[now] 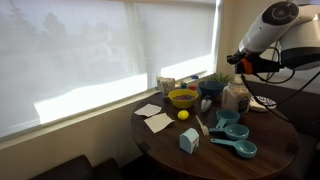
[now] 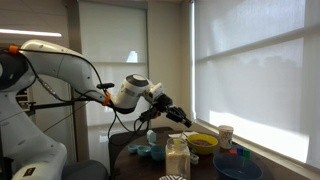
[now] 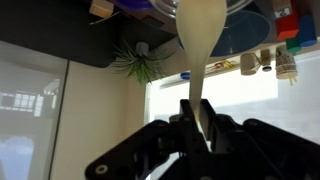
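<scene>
Spoon: pale long-handled spoon (image 3: 200, 35), up in the air over the tabletop (image 1: 272, 152), with its broad end pointing away from the wrist.
Hand: the hand (image 3: 200, 118) is clenched on the spoon's narrow handle, pinching it from both sides. In an exterior view it hangs above the jar (image 2: 177, 158), near the yellow bowl (image 2: 203, 143).
Handling: looks light, stiff and smooth, so I'd say it could swivel in a pinch like this. The best hold is flat on the handle, a little back from the broad end.
Nearby: small plant (image 3: 140, 65), and blue measuring cups (image 1: 236, 140) down on the tabletop.
</scene>
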Controlling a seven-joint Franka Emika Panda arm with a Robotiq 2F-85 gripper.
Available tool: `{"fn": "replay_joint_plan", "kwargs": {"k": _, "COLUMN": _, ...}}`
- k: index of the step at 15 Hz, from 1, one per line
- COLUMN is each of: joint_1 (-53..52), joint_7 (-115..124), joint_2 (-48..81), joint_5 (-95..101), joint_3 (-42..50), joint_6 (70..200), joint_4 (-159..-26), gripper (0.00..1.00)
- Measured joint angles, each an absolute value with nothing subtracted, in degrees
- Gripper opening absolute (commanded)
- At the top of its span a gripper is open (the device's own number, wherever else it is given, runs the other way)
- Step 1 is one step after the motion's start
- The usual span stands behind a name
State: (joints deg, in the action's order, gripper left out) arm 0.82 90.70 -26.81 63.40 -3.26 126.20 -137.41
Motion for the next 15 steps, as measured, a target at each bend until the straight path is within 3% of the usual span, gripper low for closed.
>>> {"fn": "replay_joint_plan", "kwargs": {"k": 15, "joint_1": 0.0, "joint_7": 90.4, "joint_2": -23.9, "joint_5": 63.6, "joint_3": -3.9, "joint_6": 126.2, "joint_4": -140.7, "gripper": 0.03}}
